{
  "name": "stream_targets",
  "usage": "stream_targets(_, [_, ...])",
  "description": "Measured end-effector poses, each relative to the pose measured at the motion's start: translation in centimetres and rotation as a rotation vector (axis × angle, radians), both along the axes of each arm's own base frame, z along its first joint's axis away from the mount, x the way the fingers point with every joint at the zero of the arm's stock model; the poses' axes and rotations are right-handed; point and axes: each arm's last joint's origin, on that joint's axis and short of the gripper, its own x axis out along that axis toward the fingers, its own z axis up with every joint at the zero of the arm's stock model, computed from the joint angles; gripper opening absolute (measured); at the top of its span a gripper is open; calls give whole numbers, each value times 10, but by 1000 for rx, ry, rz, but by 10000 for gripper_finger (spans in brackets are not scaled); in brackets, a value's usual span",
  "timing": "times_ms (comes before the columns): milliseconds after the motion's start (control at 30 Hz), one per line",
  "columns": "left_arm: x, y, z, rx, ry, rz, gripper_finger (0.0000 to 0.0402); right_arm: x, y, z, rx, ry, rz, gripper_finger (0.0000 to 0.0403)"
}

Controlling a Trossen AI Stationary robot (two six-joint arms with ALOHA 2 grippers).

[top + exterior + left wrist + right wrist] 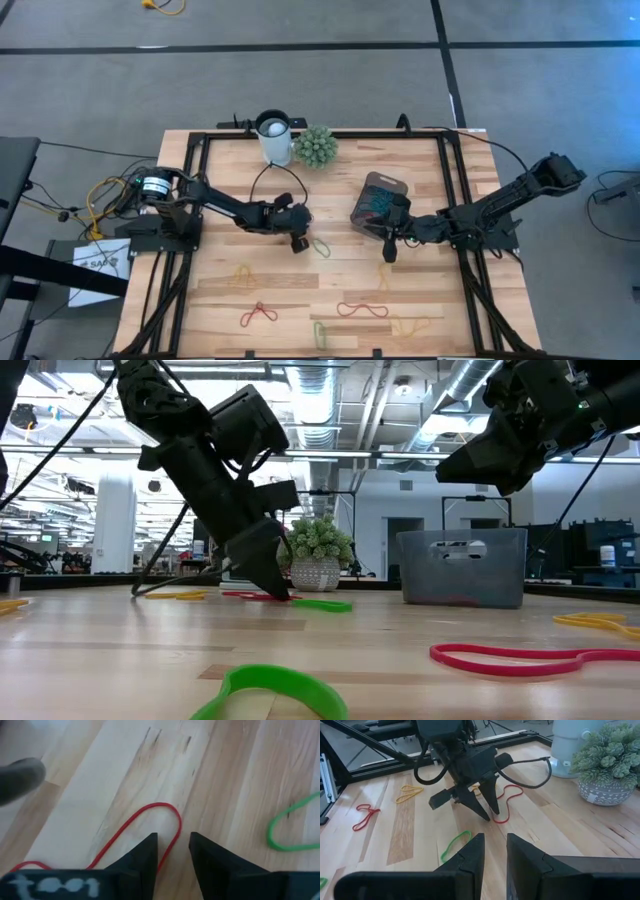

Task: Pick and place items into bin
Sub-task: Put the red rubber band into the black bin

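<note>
**At mid-tabletop: left gripper over red band**

At the centre of the tabletop [420, 300], the left gripper [173, 851] stood tips-down, fingers a narrow gap apart, holding nothing. A red rubber band [150, 822] lay flat on the wood, its loop passing between and just ahead of the fingertips. A green rubber band [287, 827] lay near, off to one side. The right gripper [494, 851] hovered over the bin [380, 203], fingers slightly parted, empty. The bin stood right of centre, well apart from the red band. Other bands lay scattered along the near edge.
</note>
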Motion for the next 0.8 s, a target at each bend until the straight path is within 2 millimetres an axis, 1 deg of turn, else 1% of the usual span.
stream_targets(100, [0,0,0,-11,-11,12,80,0,0,0,0,0,0,77])
stream_targets(267, [1,2,-1,-41,-8,-4,16,0,0,0,0,0,0,77])
stream_targets(300, [1,2,-1,-41,-12,-3,9,0,0,0,0,0,0,77])
stream_targets(500, [9,1,5,-6,-96,-43,1,0,0,0,0,0,0,77])
stream_targets(800, [42,1,43,66,-219,-111,0,0,0,0,-1,0,-1,77])
